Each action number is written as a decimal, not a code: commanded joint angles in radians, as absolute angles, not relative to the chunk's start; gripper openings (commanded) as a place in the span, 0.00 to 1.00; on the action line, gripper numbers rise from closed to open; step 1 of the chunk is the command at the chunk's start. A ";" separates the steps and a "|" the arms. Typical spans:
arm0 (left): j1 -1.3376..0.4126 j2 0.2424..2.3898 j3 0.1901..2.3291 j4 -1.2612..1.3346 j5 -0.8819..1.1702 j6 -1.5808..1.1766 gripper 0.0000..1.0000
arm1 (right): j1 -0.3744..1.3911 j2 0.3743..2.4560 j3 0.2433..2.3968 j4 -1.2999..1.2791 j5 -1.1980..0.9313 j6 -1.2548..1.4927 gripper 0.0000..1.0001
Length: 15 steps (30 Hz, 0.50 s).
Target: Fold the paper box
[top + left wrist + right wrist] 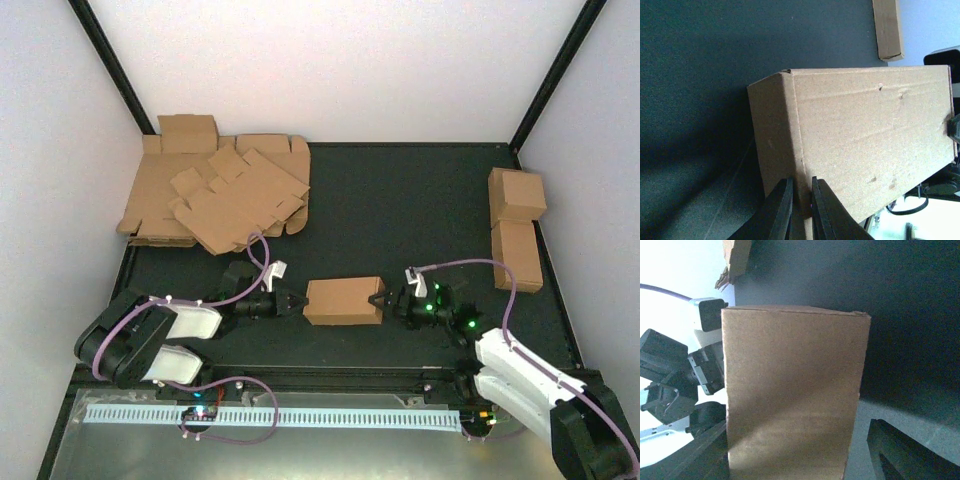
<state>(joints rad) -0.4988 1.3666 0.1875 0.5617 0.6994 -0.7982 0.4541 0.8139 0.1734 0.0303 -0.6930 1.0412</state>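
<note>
As left hand (292, 300) seemingly pinches, paper box (343, 301) rests.

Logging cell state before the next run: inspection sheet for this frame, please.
Surface: black mat, no debris seen.
Job's things: paper box looks folded closed, lying mid-table between the grippers.
Clutter: stack of flat blanks far left; finished cartons along the right edge.
Grippers: left gripper pinched on the box's left end; right gripper looks spread around its right end.
Cables: purple cables looped over both arms, off the box.
Surroundings: white walls, black frame posts; white slotted strip and small wired electronics along the front edge.
</note>
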 commanded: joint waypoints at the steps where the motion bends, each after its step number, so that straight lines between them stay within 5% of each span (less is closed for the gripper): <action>1: -0.500 1.371 0.165 0.452 0.669 -0.781 0.12 | 0.456 0.835 0.216 0.022 -0.698 1.002 0.70; 8: -0.500 1.350 0.163 0.461 0.687 -0.778 0.20 | 0.456 0.823 0.233 0.012 -0.693 1.004 0.49; 15: -0.500 1.153 0.219 0.305 0.672 -0.768 0.69 | 0.456 0.714 0.241 -0.044 -0.590 1.049 0.42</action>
